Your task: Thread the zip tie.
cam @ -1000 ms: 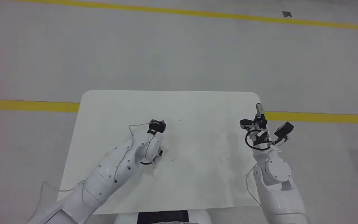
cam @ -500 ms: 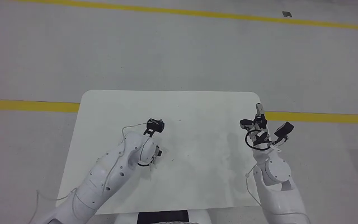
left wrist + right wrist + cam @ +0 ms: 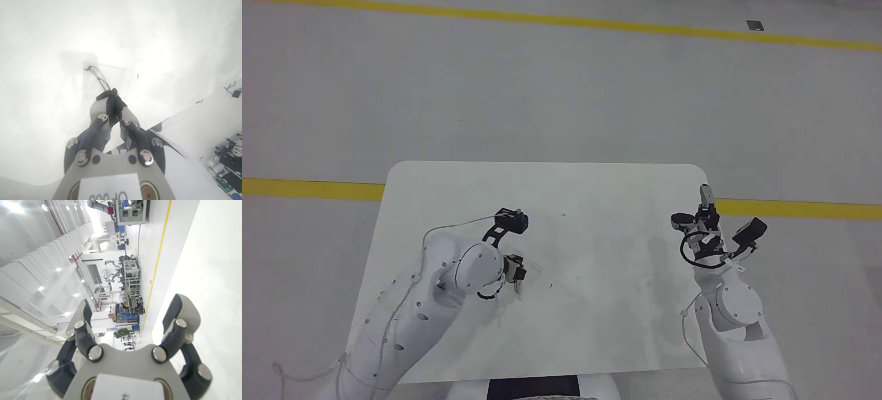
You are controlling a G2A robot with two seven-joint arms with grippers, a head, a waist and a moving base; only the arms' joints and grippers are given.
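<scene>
Zip ties (image 3: 98, 78), roughly three; one table (image 3: 642, 200)

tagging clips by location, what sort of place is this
Probably a factory or robotics lab hall: yellow floor lines, framed machine stations and another robot arm far off in the right wrist view, and a white table on open floor.

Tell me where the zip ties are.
Left wrist view: zip ties lie over a clear bag on the table, pinched by the fingers of the left gripper.
</scene>
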